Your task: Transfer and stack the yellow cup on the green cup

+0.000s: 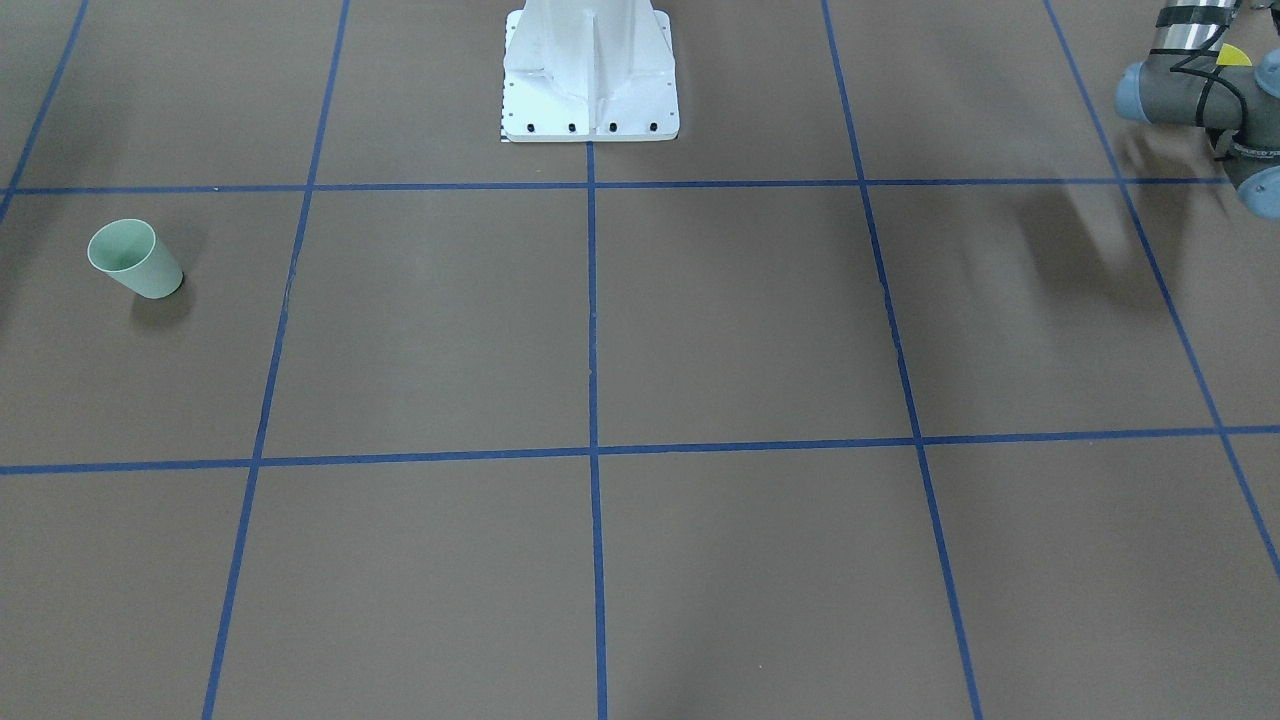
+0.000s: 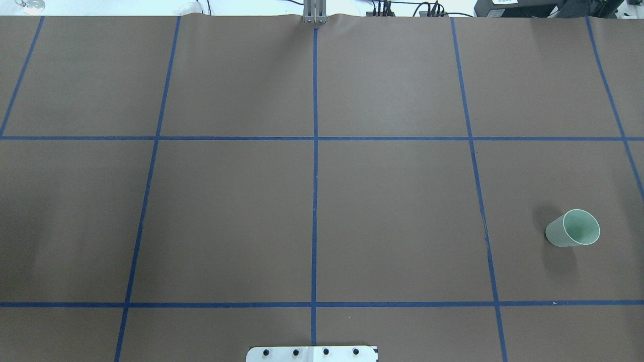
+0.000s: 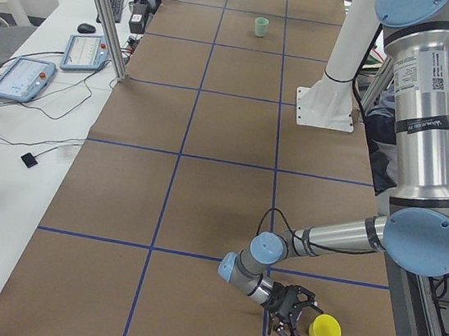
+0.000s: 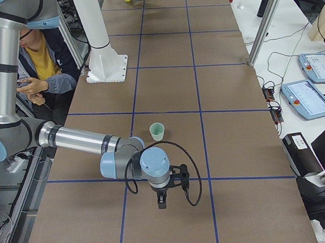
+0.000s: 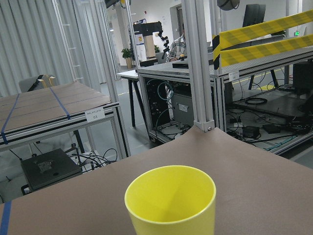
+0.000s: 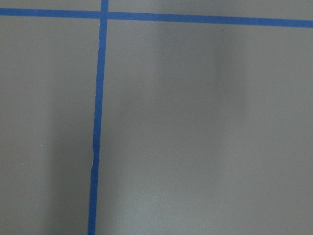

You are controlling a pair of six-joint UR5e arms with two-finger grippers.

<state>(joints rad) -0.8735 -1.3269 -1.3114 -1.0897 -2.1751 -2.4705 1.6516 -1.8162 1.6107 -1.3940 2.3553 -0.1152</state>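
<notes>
The yellow cup (image 3: 324, 330) stands upright near the table's left end. It fills the lower middle of the left wrist view (image 5: 170, 198), and a sliver of it shows behind the left arm (image 1: 1233, 55). My left gripper (image 3: 287, 324) is low over the table right beside it, apart from it; it is open. The green cup (image 2: 573, 229) stands upright alone on the right side (image 1: 135, 258). My right gripper (image 4: 160, 200) points down at bare table a little short of the green cup (image 4: 157, 131); it is open.
The white robot base (image 1: 590, 80) stands at the middle of the table's robot-side edge. Blue tape lines (image 2: 315, 176) mark a grid on the brown cover. A seated person (image 4: 38, 64) is behind the robot. Aluminium posts (image 4: 264, 16) and tablets (image 4: 308, 97) stand along the operators' side.
</notes>
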